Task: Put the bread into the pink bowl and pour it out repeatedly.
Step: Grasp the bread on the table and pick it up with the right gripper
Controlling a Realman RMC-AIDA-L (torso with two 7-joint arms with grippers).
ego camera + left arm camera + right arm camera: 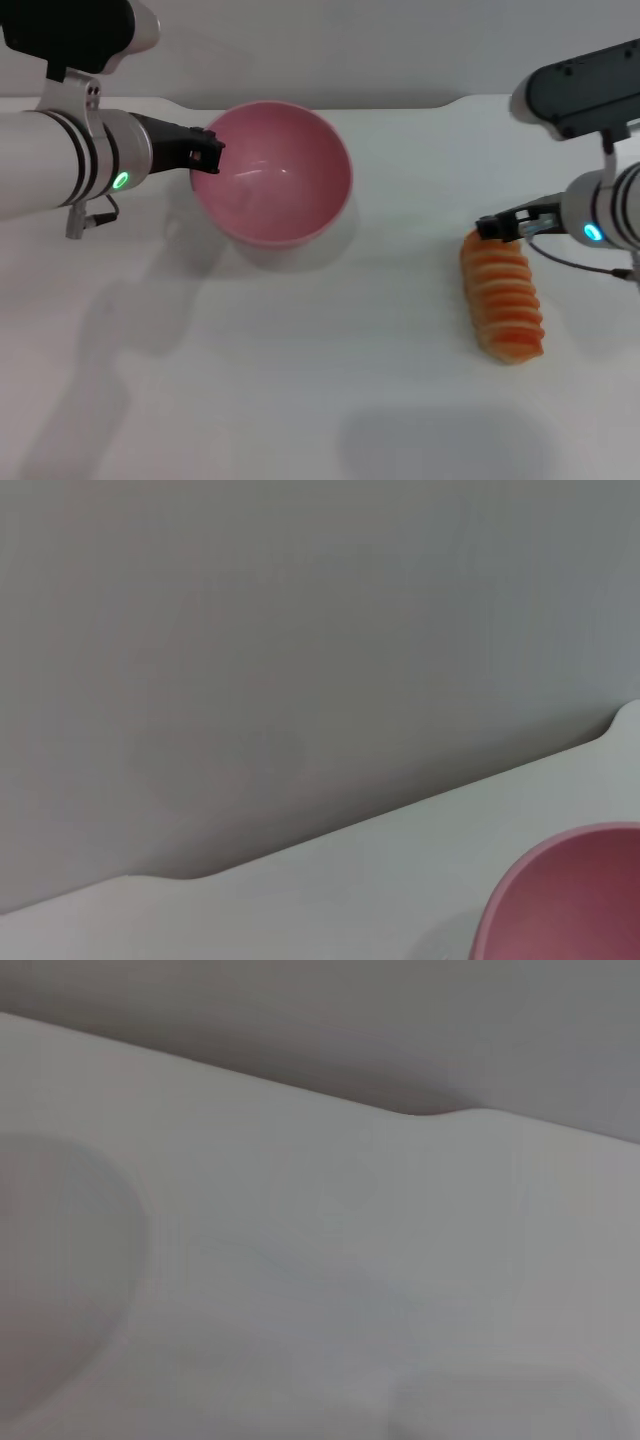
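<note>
Bread lies on the white worktop at the robot's right, orange top with cream ridges facing up. Long axis runs near-to-far in the head view, slightly slanted: far end by the right gripper, near end angled a bit further right. Ridges cross the loaf's width.

Right gripper sits at the far end of the bread, dark fingers touching or almost touching it; cannot tell how far the fingers are parted or whether they have hold of it. Right wrist view shows only bare worktop and wall.

Pink bowl is at far left-centre, well apart from the bread, mouth tilted toward the camera, nothing inside. Left gripper is at the bowl's left rim, fingers closed over the rim edge, gripping it. Left wrist view catches part of the bowl rim in one corner.

Worktop is plain matte white, far edge has a small step or notch. Behind it a plain grey wall. Soft arm shadows fall on the worktop.
</note>
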